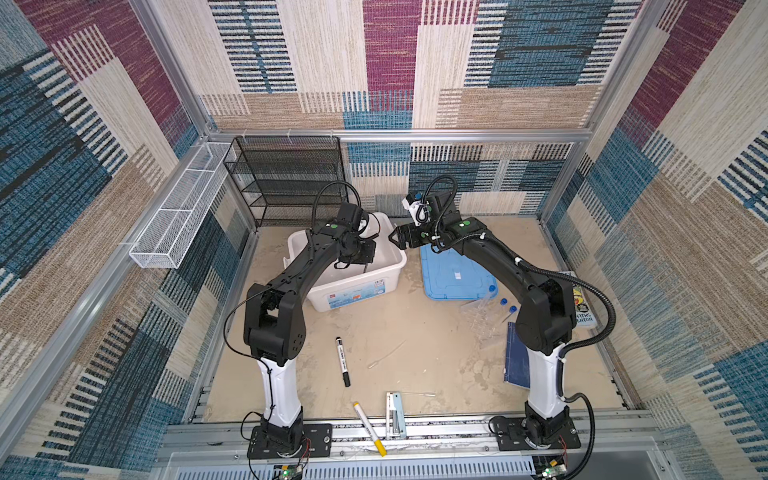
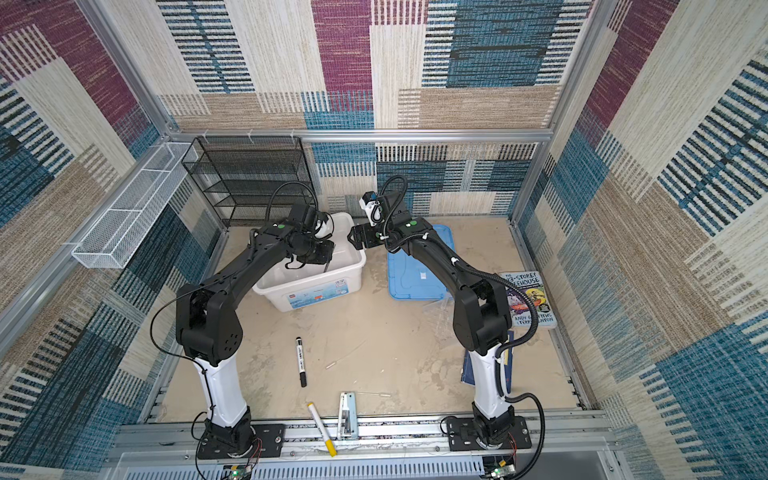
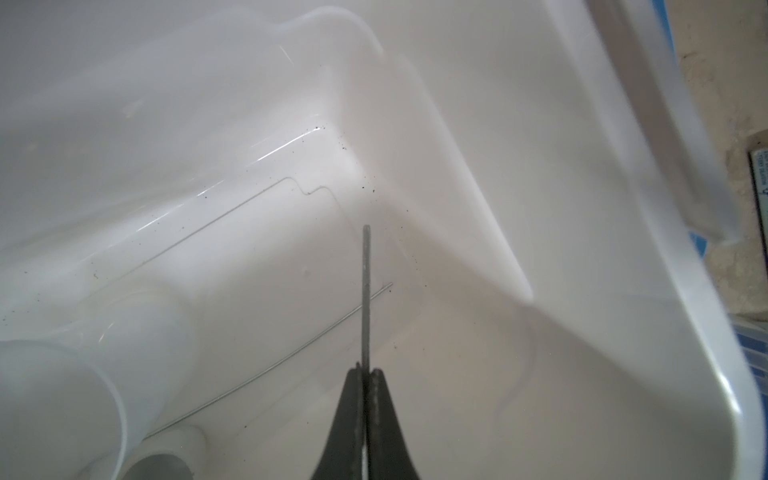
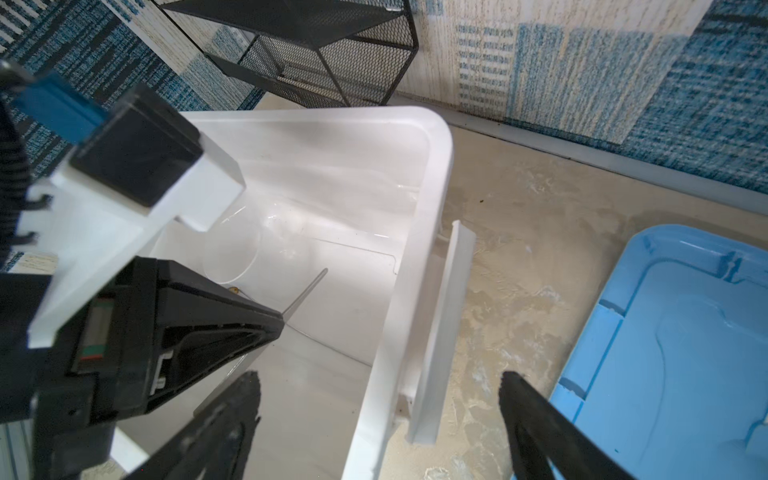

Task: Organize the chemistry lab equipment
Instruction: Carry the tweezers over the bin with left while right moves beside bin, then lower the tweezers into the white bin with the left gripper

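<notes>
Grey metal tweezers (image 3: 366,291): gripped by left end effector (image 3: 368,374) inside white plastic bin (image 3: 623,291), w/ clear plastic beaker (image 3: 124,332). Right end effector (image 4: 377,376) open. Outstanding: blue-capped test tubes (image 1: 503,302), clear tube rack (image 1: 484,322).

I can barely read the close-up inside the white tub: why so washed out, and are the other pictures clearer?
Left wrist view: the white plastic tub fills it, pale on pale, glare streaking its floor; only the thin metal tweezers in the left gripper stand out. Right wrist view: more contrast, but the right gripper looks soft. Both top views: evenly lit, sharp.
</notes>
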Motion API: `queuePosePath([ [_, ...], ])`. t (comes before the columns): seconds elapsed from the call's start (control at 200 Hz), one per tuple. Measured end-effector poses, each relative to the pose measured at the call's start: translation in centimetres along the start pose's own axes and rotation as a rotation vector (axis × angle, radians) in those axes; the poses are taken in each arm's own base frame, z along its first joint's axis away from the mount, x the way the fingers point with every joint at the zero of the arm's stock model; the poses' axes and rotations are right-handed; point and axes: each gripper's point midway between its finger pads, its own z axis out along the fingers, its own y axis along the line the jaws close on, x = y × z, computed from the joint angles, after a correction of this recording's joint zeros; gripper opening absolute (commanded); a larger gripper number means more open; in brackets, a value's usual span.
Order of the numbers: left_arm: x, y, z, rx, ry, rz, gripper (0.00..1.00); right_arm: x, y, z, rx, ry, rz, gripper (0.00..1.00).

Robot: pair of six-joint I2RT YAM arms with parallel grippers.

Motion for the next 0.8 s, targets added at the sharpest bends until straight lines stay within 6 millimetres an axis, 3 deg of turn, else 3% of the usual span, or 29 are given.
queuePosePath([
  [0.29,3.4,-0.3,-1.1,0.026,0.066,-0.002,0.00,1.0,2.3,0.0,-0.019,0.024,0.000,0.90],
  [0.386,2.4,-0.1,-1.7,0.006,0.048,0.013,0.00,0.7,2.3,-0.7,-0.001,0.004,0.000,0.90],
  [0.456,0.5,-0.1,-2.1,0.005,0.012,0.032,0.00,0.2,2.1,-1.2,0.020,-0.018,0.000,0.90],
  [0.601,-2.8,1.3,-1.0,-0.030,-0.027,0.019,0.00,-0.6,1.9,-1.9,0.041,-0.055,-0.004,0.90],
  [0.696,-3.0,2.1,0.4,-0.049,-0.007,0.009,0.00,-0.8,1.9,-2.3,0.046,-0.069,-0.008,0.90],
  [0.801,-1.9,2.8,1.9,-0.082,0.041,0.004,0.00,-0.6,1.7,-3.1,0.065,-0.081,-0.011,0.90],
])
